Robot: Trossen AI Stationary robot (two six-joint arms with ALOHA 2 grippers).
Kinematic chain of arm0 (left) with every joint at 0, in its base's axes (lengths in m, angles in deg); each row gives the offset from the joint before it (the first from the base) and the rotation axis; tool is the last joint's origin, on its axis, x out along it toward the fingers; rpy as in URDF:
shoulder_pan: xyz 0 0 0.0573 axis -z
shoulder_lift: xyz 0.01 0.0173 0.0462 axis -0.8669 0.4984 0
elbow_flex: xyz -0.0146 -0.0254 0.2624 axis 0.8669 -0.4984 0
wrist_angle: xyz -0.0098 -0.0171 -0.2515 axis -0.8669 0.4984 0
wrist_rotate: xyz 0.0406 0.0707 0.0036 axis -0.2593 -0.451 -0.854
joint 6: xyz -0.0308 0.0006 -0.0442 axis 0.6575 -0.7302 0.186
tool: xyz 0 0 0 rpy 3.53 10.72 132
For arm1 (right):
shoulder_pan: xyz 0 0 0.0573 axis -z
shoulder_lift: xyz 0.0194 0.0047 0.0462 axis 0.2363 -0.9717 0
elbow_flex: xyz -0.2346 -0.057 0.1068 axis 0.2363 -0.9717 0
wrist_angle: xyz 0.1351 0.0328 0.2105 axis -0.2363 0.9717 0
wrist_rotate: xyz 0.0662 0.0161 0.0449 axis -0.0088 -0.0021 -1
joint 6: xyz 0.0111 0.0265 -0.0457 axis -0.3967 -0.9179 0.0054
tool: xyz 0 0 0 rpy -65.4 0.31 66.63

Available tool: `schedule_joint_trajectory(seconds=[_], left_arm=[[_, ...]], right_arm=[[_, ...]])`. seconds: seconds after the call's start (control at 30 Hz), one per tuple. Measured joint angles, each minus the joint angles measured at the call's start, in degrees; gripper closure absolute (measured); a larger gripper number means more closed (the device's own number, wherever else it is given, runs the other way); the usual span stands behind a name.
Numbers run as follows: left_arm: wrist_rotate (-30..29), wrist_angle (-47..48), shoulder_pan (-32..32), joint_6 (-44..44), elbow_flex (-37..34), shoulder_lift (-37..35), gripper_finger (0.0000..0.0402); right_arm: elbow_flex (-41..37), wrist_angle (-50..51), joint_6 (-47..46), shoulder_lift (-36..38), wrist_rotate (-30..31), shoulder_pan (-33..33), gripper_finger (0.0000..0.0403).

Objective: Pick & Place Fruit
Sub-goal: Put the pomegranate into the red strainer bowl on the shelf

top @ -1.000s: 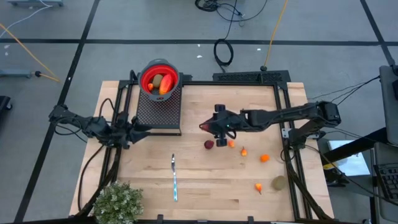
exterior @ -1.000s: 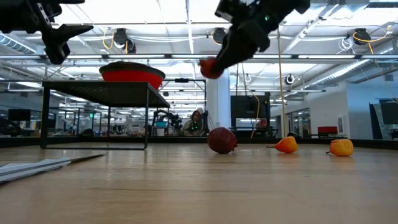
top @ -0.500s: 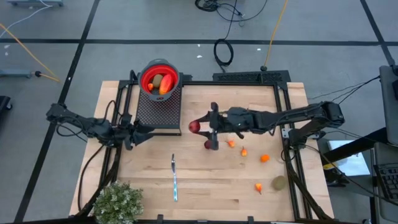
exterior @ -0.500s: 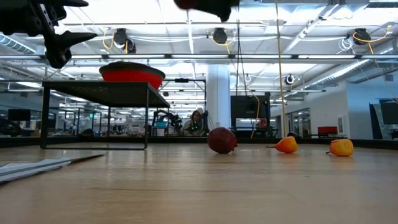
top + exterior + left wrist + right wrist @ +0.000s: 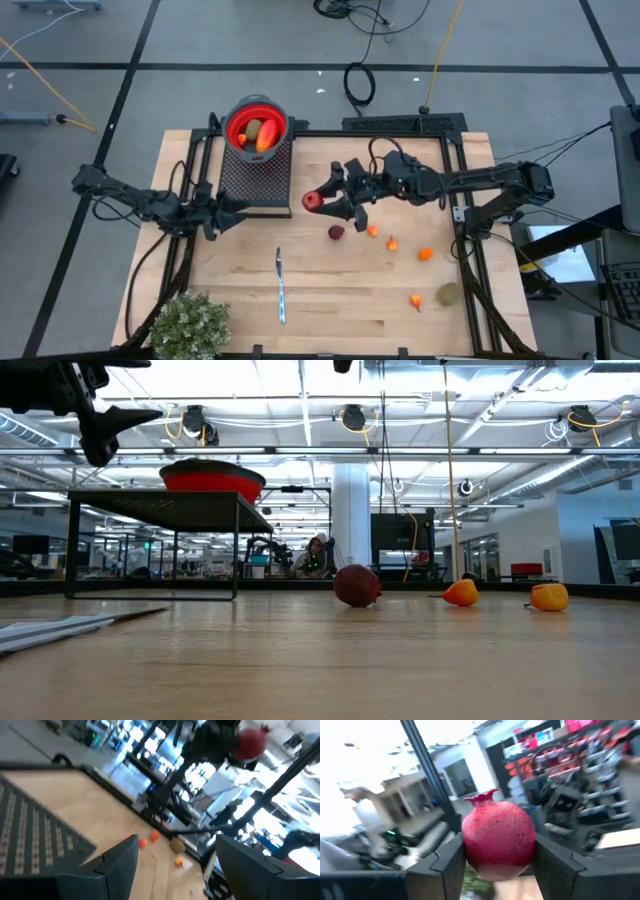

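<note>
Carrying a dark red pomegranate-like ball (image 5: 313, 201) between the fingers of the right claw (image 5: 320, 201), lifted clear of the pale wooden desk (image 5: 340, 300) and close to the black mesh stand (image 5: 255, 178). Judged as the transport step: one fruit in the grip, on its way toward the round red bowl (image 5: 256, 124) at the stand's far end, where an elongated red-orange fruit (image 5: 265, 140) and a brown-green oval (image 5: 252, 129) already lie. Next calls for a little more travel over the stand, centring above the bowl's rim, then opening the fingers to drop the ball inside.

Reaching in from the desk's right side, right arm stretched long and nearly level, wrist turned toward the stand. In the right wrist view, ball (image 5: 498, 841) clamped snugly between both dark fingers (image 5: 447, 865).

Waiting at the stand's left side, left claw (image 5: 229, 208) open and empty, pointing across the desk.

Left on the desk: a second dark red ball (image 5: 336, 232), several small orange bits (image 5: 426, 254), and another brown-green oval (image 5: 448, 294) near the right edge.
</note>
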Motion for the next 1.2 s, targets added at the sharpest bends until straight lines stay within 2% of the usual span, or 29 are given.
schedule_joint_trajectory(seconds=[0.2, 0.47, 0.6, 0.73, 0.87, 1.07, 1.2], left_arm=[[-1.3, -7.8, 0.0, -4.4, 0.0, 2.9, 0.0135], [-2.0, -14.5, 0.0, -7.0, 0.0, 8.9, 0.0135], [-2.0, -19.4, 0.0, -9.1, 0.4, 12.4, 0.0135], [-2.0, -25.6, 0.0, -9.7, 0.4, 15.7, 0.0135], [-2.0, -30.4, 0.0, -7.8, 0.4, 18.6, 0.0135], [-1.6, -30.9, 0.0, -3.5, 4.2, 23.3, 0.0135], [-1.5, -29.9, 0.0, -1.6, 8.9, 26.9, 0.0135]], right_arm=[[0.0, -4.8, -11.2, 0.0, -7.2, 1.4, 0.0216], [0.0, -11.0, -18.5, 0.0, -12.3, 1.5, 0.0215], [0.0, -11.3, -18.5, 0.0, -13.1, 1.5, 0.0217], [0.0, -10.3, -15.4, 0.0, -13.5, 1.5, 0.0215], [0.0, -4.4, -7.9, 0.0, -12.7, 1.5, 0.0214], [0.0, 4.3, 6.4, 0.0, -5.0, 0.9, 0.0217], [0.0, 9.8, 15.6, 0.0, 2.3, -0.2, 0.0212]])
